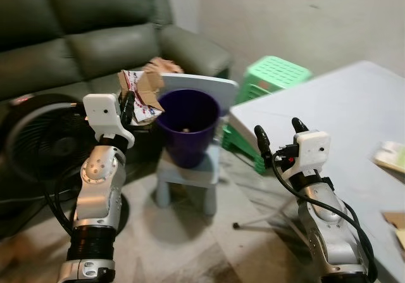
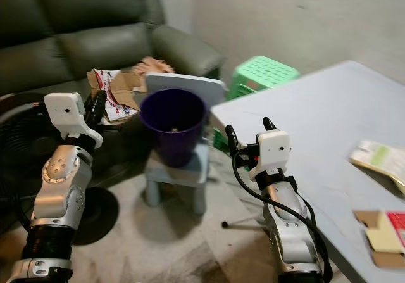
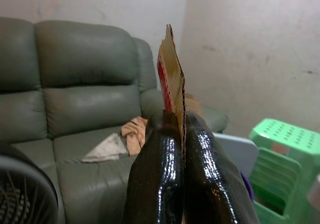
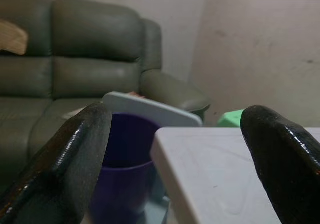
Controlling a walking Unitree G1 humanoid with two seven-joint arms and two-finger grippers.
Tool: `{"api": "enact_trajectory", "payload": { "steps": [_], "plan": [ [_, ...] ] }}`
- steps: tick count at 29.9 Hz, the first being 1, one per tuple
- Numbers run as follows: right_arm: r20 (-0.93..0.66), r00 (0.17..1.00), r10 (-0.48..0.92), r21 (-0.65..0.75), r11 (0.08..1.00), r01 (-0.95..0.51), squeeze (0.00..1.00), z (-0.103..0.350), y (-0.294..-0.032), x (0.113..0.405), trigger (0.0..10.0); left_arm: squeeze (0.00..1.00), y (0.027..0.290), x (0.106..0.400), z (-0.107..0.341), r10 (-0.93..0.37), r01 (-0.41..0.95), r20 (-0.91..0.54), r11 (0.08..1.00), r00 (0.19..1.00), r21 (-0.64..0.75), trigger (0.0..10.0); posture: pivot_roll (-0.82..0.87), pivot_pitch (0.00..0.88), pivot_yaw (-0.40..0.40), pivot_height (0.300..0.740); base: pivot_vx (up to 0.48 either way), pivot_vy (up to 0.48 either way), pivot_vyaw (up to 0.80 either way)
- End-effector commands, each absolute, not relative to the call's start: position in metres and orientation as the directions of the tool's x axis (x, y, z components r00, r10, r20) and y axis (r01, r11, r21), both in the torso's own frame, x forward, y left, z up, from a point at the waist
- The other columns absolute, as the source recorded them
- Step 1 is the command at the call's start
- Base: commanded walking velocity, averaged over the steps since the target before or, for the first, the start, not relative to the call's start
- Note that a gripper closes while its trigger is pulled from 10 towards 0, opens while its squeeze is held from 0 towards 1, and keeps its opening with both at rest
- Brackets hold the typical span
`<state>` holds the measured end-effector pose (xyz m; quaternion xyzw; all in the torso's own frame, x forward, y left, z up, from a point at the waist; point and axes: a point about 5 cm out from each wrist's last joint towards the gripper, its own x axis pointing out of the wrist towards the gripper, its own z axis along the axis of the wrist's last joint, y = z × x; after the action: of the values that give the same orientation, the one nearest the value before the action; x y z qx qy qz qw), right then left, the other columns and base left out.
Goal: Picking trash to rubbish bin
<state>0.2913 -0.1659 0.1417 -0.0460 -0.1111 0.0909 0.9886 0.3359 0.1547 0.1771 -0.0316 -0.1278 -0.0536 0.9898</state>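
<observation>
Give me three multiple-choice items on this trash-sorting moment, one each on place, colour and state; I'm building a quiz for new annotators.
1. Where does the bin stand?
A. on a small pale-blue chair
B. on the grey table
C. on the sofa

2. What colour is the stool by the wall?
A. red
B. green
C. black

3. What is the left tool doing?
A. hanging open
B. clamping a cardboard piece
C. reaching inside the bin

Answers:
1 A, the bin sits on the chair's seat.
2 B, it is mint green plastic.
3 B, its fingers pinch the cardboard piece beside the bin's rim; the right tool is open.
</observation>
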Motion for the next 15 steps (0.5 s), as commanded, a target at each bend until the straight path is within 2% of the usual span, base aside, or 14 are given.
{"api": "enact_trajectory", "payload": {
  "steps": [1,6,9,11,15],
  "plan": [
    [0.218,0.957,0.189,-0.11,0.98,-0.169,0.0,0.1441,-0.1675,0.2916,10.0,0.0,0.1525,0.3351,0.1743,-0.11,0.121,0.245,0.992,0.963,-0.032,10.0,-0.04,0.053,-0.058,0.74,0.0,0.0,0.8],
    [0.218,0.955,0.201,-0.112,0.977,-0.18,0.0,0.1444,-0.1669,0.292,10.0,0.0,0.1508,0.334,0.1703,-0.12,0.128,0.226,0.992,0.967,-0.021,10.0,-0.03,0.051,-0.059,0.74,0.0,0.0,0.8],
    [0.253,0.944,0.213,-0.067,0.977,-0.203,0.0,0.1474,-0.1655,0.2907,10.0,0.0,0.1487,0.3332,0.1687,-0.137,0.148,0.221,0.988,0.966,-0.033,10.0,-0.03,0.049,-0.061,0.74,0.0,0.0,0.79],
    [0.256,0.938,0.234,-0.056,0.972,-0.227,0.0,0.148,-0.1648,0.2901,10.0,0.0,0.148,0.3326,0.1678,-0.139,0.151,0.223,0.988,0.965,-0.038,10.0,-0.03,0.049,-0.063,0.74,0.0,0.0,0.0],
    [0.25,0.931,0.267,-0.061,0.964,-0.26,0.0,0.146,-0.1623,0.288,10.0,0.0,0.1485,0.3326,0.1671,-0.132,0.144,0.22,0.989,0.967,-0.041,10.0,-0.03,0.049,-0.062,0.74,0.275,0.0,0.0]
  ]
}}
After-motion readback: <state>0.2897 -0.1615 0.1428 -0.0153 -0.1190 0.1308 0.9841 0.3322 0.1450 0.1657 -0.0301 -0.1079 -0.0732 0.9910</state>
